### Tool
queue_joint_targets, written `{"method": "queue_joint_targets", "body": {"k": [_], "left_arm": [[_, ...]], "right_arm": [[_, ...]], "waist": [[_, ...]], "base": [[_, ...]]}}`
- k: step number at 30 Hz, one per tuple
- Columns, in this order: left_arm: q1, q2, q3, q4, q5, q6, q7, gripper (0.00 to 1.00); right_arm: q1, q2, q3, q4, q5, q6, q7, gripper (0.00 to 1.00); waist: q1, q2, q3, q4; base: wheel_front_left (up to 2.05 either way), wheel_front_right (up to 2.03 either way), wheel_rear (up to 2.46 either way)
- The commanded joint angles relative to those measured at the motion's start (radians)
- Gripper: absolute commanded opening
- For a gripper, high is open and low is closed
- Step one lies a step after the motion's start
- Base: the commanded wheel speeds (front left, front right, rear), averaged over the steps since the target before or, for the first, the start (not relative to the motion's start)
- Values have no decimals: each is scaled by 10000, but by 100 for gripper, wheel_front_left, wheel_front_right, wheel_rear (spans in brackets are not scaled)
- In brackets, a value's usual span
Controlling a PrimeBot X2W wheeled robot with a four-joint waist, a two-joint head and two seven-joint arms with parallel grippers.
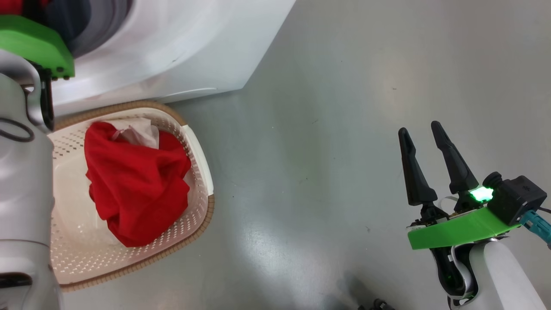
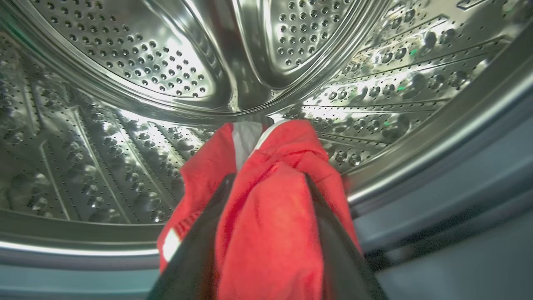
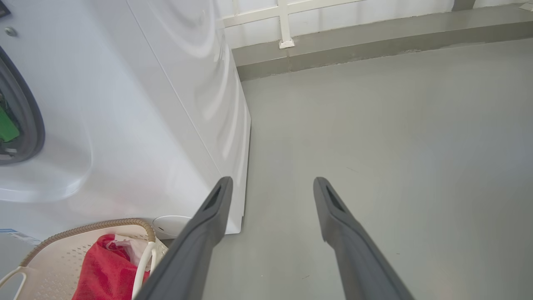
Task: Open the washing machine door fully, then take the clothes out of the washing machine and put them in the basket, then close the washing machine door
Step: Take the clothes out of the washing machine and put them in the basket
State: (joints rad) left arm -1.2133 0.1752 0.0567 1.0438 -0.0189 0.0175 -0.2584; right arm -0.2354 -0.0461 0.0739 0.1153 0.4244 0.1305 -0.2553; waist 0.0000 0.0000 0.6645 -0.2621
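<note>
In the left wrist view my left gripper (image 2: 268,177) is inside the washing machine's steel drum (image 2: 125,62). Its fingers stand wide on either side of a bunch of red clothes (image 2: 266,233) that fills the gap and touches both; a firm grip is not clear. Another red garment (image 1: 133,181) lies in the basket (image 1: 202,172), which stands on the floor against the white washing machine (image 1: 172,47). My right gripper (image 1: 419,128) hangs open and empty over bare floor at the right, away from both. The washing machine door is out of view.
My pale left forearm (image 1: 21,181) crosses over the basket's left side and reaches into the drum opening. Grey floor (image 1: 344,107) stretches to the right of the machine. In the right wrist view a low wall ledge (image 3: 374,46) runs behind the machine.
</note>
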Motion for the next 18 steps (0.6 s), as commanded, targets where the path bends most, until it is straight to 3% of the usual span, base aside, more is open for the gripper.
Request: {"method": "queue_joint_targets", "body": {"k": [1, 11, 18], "left_arm": [[-36, 551, 109, -95, -44, 87, -34, 1], [116, 423, 111, -409, -272, 33, -34, 0], [1159, 224, 306, -1969, -443, -26, -34, 0]], "right_arm": [[2, -42, 158, -234, 21, 2, -65, 100], [14, -42, 107, -196, -40, 2, -65, 100], [143, -42, 15, -190, -193, 2, -65, 100]], "waist": [[0, 0, -20, 25], [0, 0, -273, 150], [0, 0, -711, 391]], "base": [[0, 0, 0], [0, 0, 0], [0, 0, 0]]}}
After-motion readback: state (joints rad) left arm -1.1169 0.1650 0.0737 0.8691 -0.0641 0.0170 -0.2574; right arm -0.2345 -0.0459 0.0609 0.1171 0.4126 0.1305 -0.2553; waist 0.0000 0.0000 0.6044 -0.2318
